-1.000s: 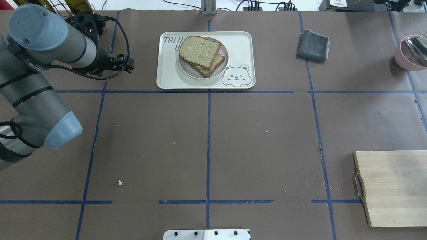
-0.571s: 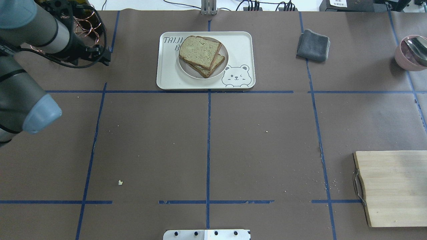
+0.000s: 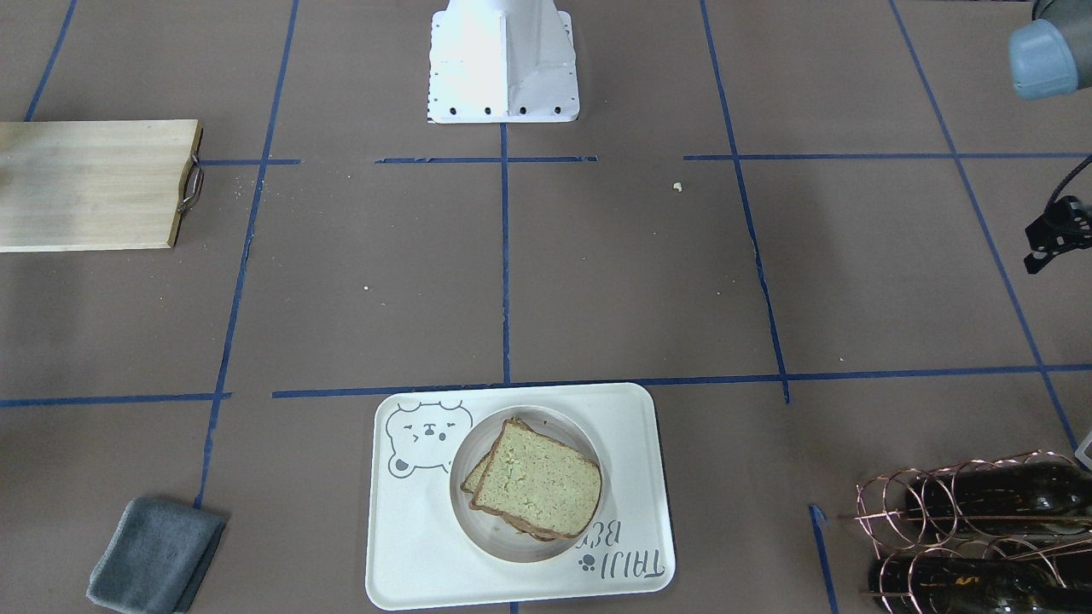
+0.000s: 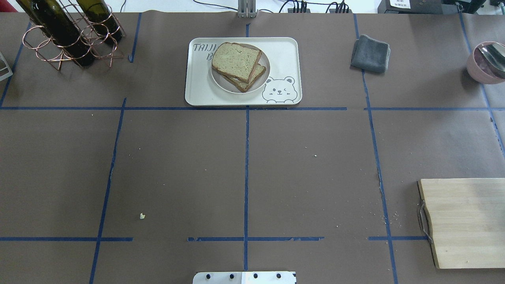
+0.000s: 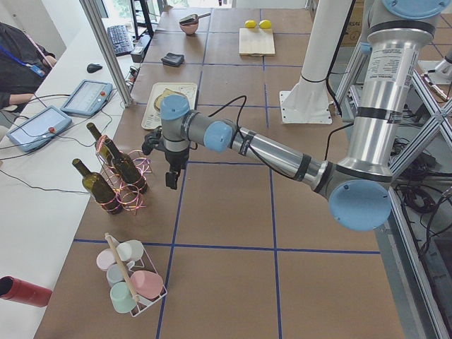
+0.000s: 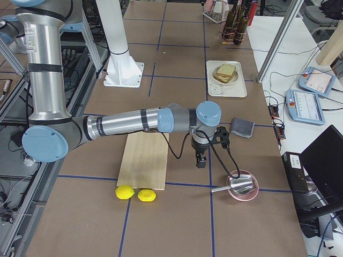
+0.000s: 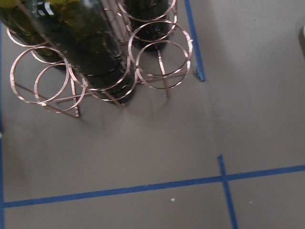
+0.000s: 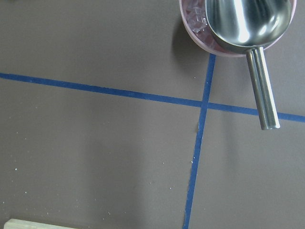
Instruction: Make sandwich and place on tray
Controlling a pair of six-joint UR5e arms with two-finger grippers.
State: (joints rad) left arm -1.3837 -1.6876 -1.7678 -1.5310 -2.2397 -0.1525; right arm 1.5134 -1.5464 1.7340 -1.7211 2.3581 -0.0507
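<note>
**Front-facing view.** The sandwich (image 3: pixel 533 482) rests on a plate (image 3: pixel 490 539) inside the tray (image 3: pixel 409 546). Only the left arm (image 3: pixel 1045 47) shows, at the frame's edge.

**Overhead view.** The tray (image 4: pixel 284 59) carries the plated sandwich (image 4: pixel 236 63). A cloth (image 4: pixel 371 53), a bowl (image 4: pixel 487 65), a cutting board (image 4: pixel 465 221) and a bottle rack (image 4: pixel 67 35) lie on the bench (image 4: pixel 177 165).

**Left side view.** The left end effector (image 5: pixel 171 180) points down just beside the bottle rack. The tray lies beyond it, well apart. I cannot tell whether its fingers are spread or pressed together.

**Right side view.** The right end effector (image 6: pixel 201 159) hangs between the cutting board and the bowl, which holds a scoop (image 6: pixel 238 186). The tray is well apart, further along the bench. Its state cannot be told here either.

**Wrist views.** The bottle rack lies off to the side of the left end effector, and the bowl and scoop off to the side of the right.
</note>
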